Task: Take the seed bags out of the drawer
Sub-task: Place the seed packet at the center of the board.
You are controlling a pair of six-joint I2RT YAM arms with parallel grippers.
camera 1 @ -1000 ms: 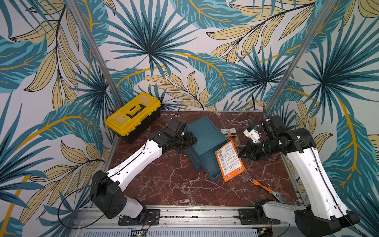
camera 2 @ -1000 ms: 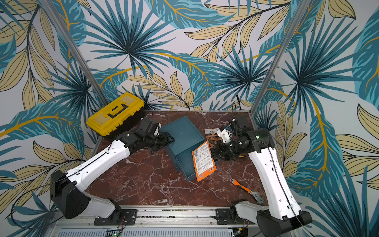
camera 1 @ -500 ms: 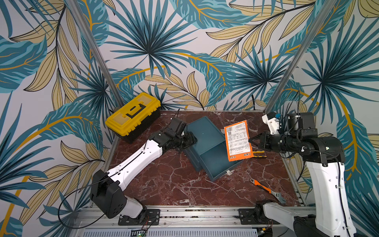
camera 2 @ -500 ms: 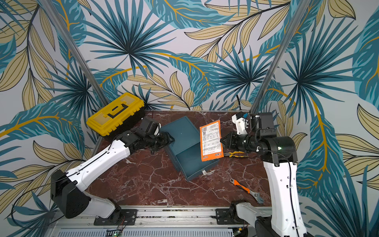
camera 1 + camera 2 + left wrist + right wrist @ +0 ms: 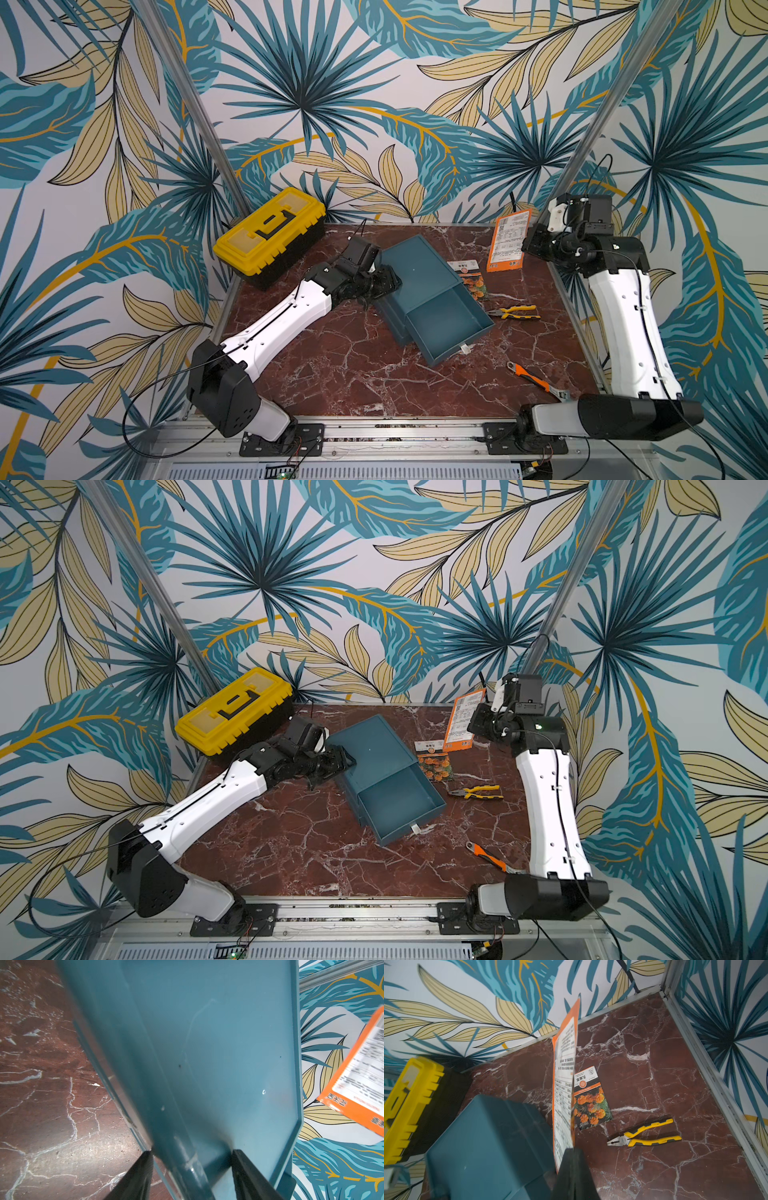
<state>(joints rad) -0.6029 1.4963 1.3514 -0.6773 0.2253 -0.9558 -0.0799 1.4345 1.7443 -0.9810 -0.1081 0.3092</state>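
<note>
Right pincer (image 5: 572,1152) pinches one edge of the seemingly light, floppy orange seed bag (image 5: 508,241) at two o'clock; left pincer (image 5: 191,1153) clamps the drawer case (image 5: 415,266).

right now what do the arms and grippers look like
The left arm and right arm have white tapered links, boxy black joint housings and a thin black cable along each. The left gripper and right gripper have flat black wedge fingers.

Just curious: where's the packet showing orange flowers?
In a top view the flower packet lies flat on the table, right of the blue drawer, behind the pliers.
</note>
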